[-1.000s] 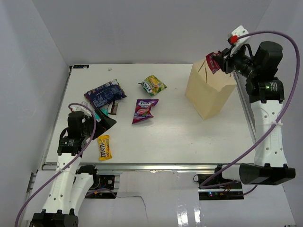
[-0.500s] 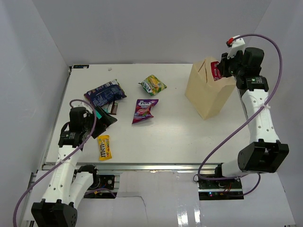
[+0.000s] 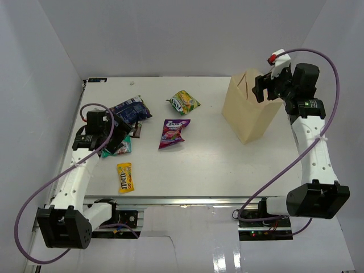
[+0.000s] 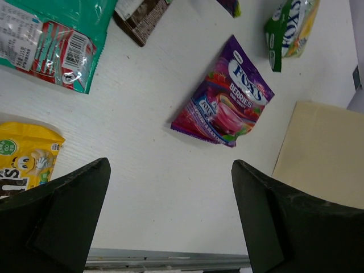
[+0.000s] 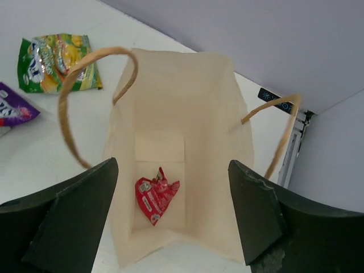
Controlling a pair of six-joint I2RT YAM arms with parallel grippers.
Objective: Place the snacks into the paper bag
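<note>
The tan paper bag (image 3: pixel 250 114) stands upright at the far right. My right gripper (image 3: pixel 263 88) hovers open over its mouth. Looking down through the right wrist view, a red packet (image 5: pixel 156 194) lies on the floor of the paper bag (image 5: pixel 216 114), below the open right gripper (image 5: pixel 173 165). My left gripper (image 3: pixel 116 138) is open and empty above the table's left side, over the teal packet (image 3: pixel 124 148). Dark blue (image 3: pixel 129 111), green-yellow (image 3: pixel 185 102), purple (image 3: pixel 172 132) and yellow (image 3: pixel 125 177) snacks lie loose on the table. The purple packet (image 4: pixel 224 105) lies ahead of the left gripper (image 4: pixel 169 170).
A small brown packet (image 4: pixel 142 20) lies beside the teal one (image 4: pixel 51 31). The yellow packet (image 4: pixel 23 156) sits by the left finger. White walls enclose the table on three sides. The bag's twine handles (image 5: pixel 71 102) arch above its mouth.
My right gripper has opened over the bag and the red packet has dropped inside. The left arm has swung away from the front edge, over the teal packet.
</note>
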